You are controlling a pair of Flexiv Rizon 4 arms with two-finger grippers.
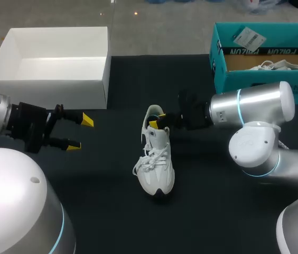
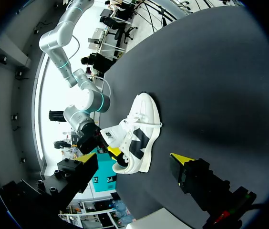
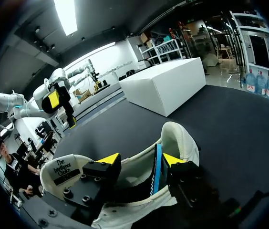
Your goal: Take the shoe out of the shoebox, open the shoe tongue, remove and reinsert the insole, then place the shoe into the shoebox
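A white lace-up shoe [image 1: 157,159] lies on the black table, toe toward me, heel away. My right gripper [image 1: 158,120] comes in from the right, its yellow tips down in the shoe's heel opening. In the right wrist view its fingers [image 3: 108,160] stand apart inside the shoe [image 3: 180,138], and a thin blue-edged insole [image 3: 158,169] stands on edge against one finger only. The tongue [image 3: 60,169] stands upright. My left gripper [image 1: 80,132] hovers wide open over the table to the shoe's left, holding nothing. It looks at the shoe's [image 2: 139,129] side.
A white open box [image 1: 54,63] stands at the back left. At the back right is a teal shoebox [image 1: 265,58] with another white shoe [image 1: 281,66] in it. Bare black table surrounds the shoe.
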